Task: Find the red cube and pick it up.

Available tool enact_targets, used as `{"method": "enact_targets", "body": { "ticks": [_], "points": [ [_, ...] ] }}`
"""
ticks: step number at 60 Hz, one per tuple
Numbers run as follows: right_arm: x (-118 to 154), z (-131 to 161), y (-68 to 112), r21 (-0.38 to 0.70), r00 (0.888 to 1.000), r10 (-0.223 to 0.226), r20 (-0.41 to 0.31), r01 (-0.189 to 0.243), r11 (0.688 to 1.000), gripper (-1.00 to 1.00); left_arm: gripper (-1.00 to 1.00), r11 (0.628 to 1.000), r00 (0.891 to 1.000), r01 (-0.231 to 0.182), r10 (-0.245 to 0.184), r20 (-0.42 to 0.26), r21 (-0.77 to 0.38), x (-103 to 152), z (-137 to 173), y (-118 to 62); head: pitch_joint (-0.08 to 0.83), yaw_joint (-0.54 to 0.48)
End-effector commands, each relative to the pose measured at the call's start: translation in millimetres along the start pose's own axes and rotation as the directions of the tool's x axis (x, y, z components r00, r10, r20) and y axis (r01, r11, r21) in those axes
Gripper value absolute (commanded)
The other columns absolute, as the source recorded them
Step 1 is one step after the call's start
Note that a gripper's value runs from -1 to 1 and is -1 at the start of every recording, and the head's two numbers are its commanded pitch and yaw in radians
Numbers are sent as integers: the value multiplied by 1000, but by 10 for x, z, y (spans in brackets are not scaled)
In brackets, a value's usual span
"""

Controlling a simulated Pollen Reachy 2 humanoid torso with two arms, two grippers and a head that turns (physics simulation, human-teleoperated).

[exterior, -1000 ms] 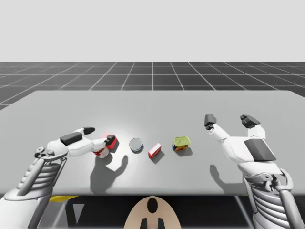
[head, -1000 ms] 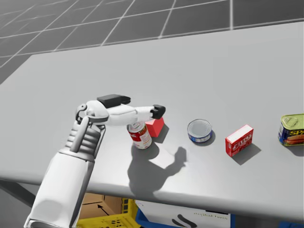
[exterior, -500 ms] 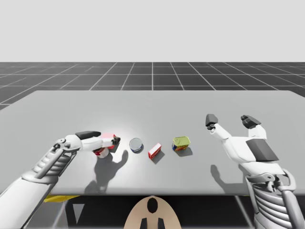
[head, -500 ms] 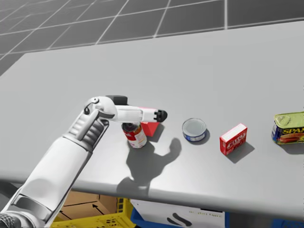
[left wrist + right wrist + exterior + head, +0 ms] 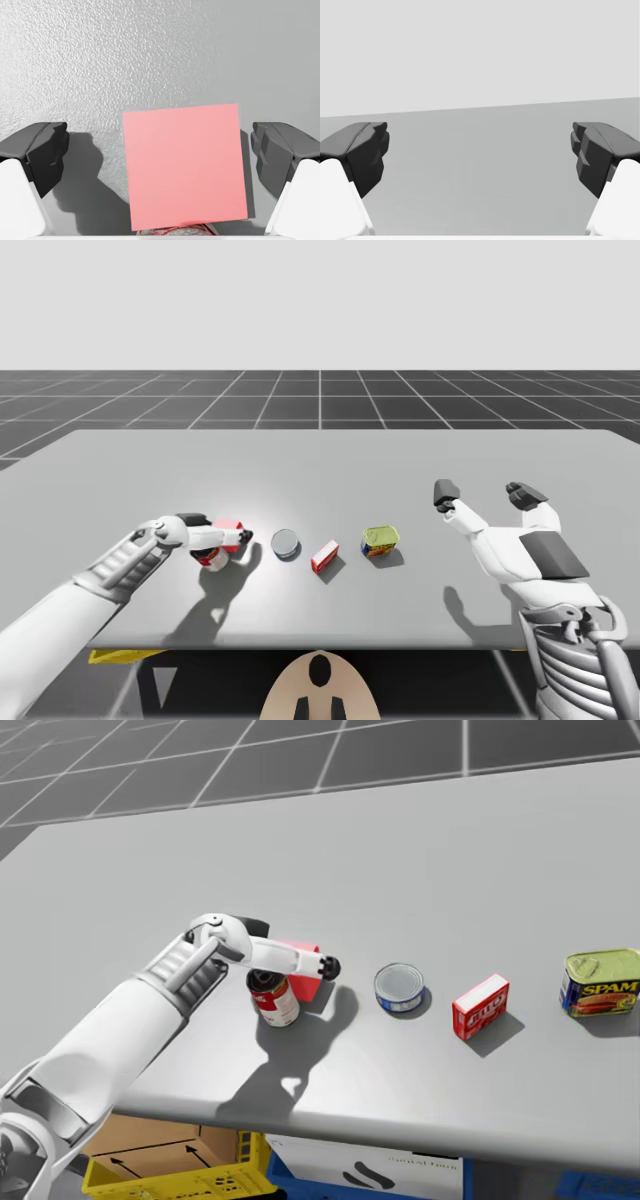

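Toward the front-left corner of the table [image 5: 320, 460] you can see the red cube [image 5: 185, 167] lying flat, faces nearly square to my left gripper [image 5: 160, 145], whose spread fingers [image 5: 45, 150] flank it without touching; my right gripper [image 5: 480, 150] gapes too.

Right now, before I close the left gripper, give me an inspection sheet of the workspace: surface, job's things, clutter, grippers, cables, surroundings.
Surface: grey table, flat.
Job's things: red cube sits on the table between my left gripper's fingers, with a gap on each side.
Clutter: red-and-white can upright beside the cube, under my left wrist; then in a row a flat round tin, a small red box and a green-topped rectangular can.
Grippers: left gripper open around the cube; right gripper open, holding nothing, away from the row.
Cables: nothing seen.
Surroundings: dark grid floor; yellow crate and cardboard box below the table's near edge.
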State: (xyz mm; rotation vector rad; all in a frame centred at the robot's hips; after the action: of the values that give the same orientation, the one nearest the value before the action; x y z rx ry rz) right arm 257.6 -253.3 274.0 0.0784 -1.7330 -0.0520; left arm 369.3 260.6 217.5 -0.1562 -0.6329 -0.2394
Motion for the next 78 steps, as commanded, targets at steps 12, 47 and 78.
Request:
{"method": "enact_targets", "body": {
  "ticks": [12, 47, 78],
  "points": [
    [-19, -4, 10, 5, 1000, -11, -8, 11, 1000, -1000, -713, 970, 952, 144, -83, -294, 194, -30, -144, 38, 661, 305],
    [-19, -4, 10, 8, 1000, -12, -10, 12, 1000, -1000, 1000, 971, 952, 166, -112, -285, 174, -11, -98, -22, 525, 316],
    [-13, -16, -18, 11, 1000, -3, -9, 3, 1000, -1000, 1000, 969, 977, 179, -154, -149, 170, 456, 352, -102, 354, 360]
  ]
}}
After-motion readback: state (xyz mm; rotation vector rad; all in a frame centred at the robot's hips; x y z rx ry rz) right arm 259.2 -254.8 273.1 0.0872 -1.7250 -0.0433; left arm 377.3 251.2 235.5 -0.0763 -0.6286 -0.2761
